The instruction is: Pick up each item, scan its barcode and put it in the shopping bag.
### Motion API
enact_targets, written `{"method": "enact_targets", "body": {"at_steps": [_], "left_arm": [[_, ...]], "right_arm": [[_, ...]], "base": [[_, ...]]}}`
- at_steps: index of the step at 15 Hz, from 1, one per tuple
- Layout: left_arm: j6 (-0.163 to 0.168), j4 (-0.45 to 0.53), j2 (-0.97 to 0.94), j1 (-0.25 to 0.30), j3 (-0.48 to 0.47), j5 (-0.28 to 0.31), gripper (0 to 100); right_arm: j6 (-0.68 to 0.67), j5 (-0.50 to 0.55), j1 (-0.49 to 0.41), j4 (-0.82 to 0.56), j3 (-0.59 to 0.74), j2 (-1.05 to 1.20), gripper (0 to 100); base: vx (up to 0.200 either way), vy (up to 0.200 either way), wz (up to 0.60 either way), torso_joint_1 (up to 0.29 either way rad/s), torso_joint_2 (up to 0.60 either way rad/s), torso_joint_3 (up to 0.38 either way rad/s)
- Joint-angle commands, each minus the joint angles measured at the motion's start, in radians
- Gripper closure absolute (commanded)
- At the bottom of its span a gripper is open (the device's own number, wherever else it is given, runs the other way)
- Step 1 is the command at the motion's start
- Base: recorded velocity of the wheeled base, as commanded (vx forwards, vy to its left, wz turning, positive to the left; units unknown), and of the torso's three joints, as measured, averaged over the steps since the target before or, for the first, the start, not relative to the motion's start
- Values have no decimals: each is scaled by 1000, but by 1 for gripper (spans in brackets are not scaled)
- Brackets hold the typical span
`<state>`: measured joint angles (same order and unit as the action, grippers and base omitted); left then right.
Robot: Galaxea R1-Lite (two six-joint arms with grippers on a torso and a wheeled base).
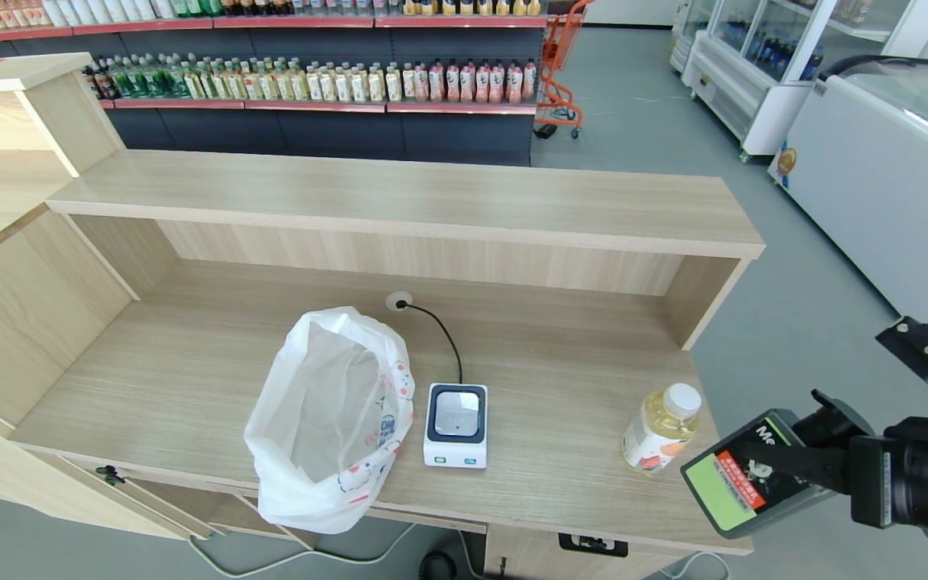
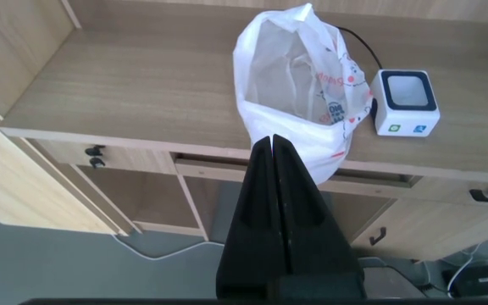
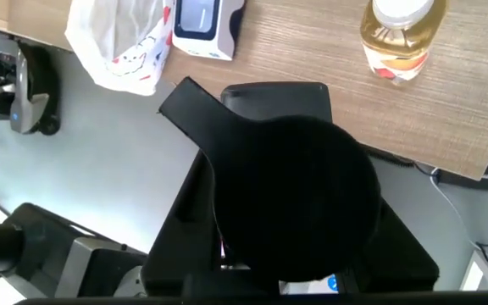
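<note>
Head view, nearest the robot: the right end effector is clamped on a dark packet with a green and red label, held at the near right corner of the surface. The left end effector hangs above and in front of the surface's near edge, its fingers pressed together with nothing between them. Just beyond the packet, a bottle of yellow liquid with a white cap stands upright on the surface, untouched. Farther left sits the scanner, window up. Just beside it is the shopping bag, mouth open and draping over the near edge; as far as its thin plastic lets me see, nothing is in it.

By my reading the task is near its start. The packet is picked up but well apart from the scanner, so scanning and bagging it are left, and the bottle needs all three steps. At the back, shelves of drinks line the wall.
</note>
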<state>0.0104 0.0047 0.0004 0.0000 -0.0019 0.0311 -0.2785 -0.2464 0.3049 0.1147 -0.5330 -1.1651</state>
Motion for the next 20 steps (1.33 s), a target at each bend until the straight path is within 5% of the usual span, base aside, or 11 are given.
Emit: {"method": "enact_targets", "body": {"at_steps": [1,10,14,20], "left_arm": [[0,0,0,0,-1,0,100],[3,0,0,0,0,1,100],[2,-2,0,0,-1,1,100],[-1,-2,1,0,0,1,100]], "right_arm": [[1,1,-1,0,-5,15,100],[-19,32,-3,186,-15,-127,100],[-16,68,-4,433,-21,-400,100],[-13,121,-4,652,-45,-651,100]], "base": [[0,200,0,2,-2,7],[0,200,0,3,0,2],[0,200,0,1,2,2],[0,0,0,0,0,0]]}}
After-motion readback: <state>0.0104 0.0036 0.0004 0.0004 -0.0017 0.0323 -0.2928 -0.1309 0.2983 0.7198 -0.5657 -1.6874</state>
